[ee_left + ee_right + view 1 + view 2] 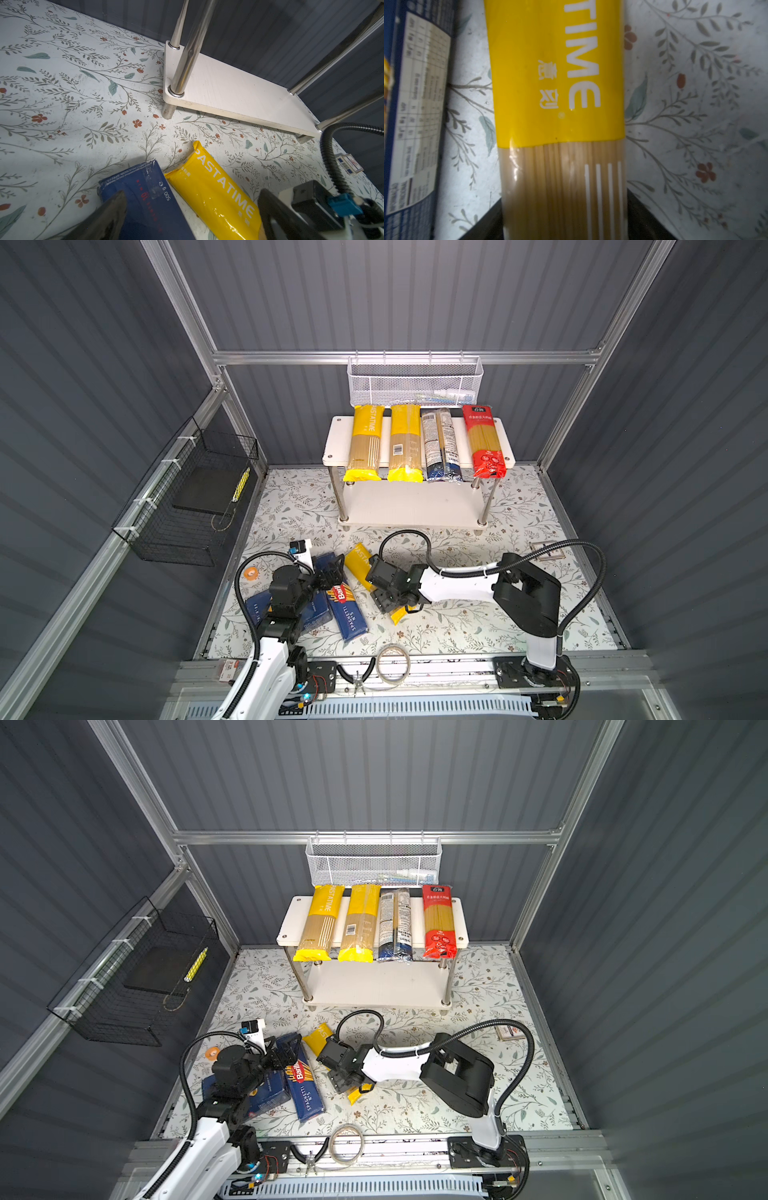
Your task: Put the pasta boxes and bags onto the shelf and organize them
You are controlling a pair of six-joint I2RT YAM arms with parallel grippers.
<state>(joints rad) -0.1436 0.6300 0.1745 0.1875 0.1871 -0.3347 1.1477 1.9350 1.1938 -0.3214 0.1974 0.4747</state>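
Closest to me, my left jaws [331, 572] are wide open and hold nothing. They hang over the long blue spaghetti box [348, 614], which lies flat on the bench [457, 626]. The wide blue box [255, 608] lies right beside it, partly hidden under my left arm. I think those jaws are there because the boxes come next. Just beside the long box lies the loose yellow bag [556, 83], also flat on the bench. My right jaws [564, 199] stand one on each side of it, close against its sides. They go across its thin way, because that is the only way it fits between them. They sit near its middle, so I guess it will not tip when it goes up. I cannot tell if they squeeze it yet. Farther away stands the shelf [332, 448]. Its low board is bare, so there is room for more. On its top board four bags lie side by side: a yellow bag with big letters [365, 439], a yellow bag with a sticker [402, 443], a clear bag with a blue end [440, 448] and a red bag [484, 443]. Their front ends poke over the edge, since they are longer than the board is deep. I think they lie in a neat row to save space.
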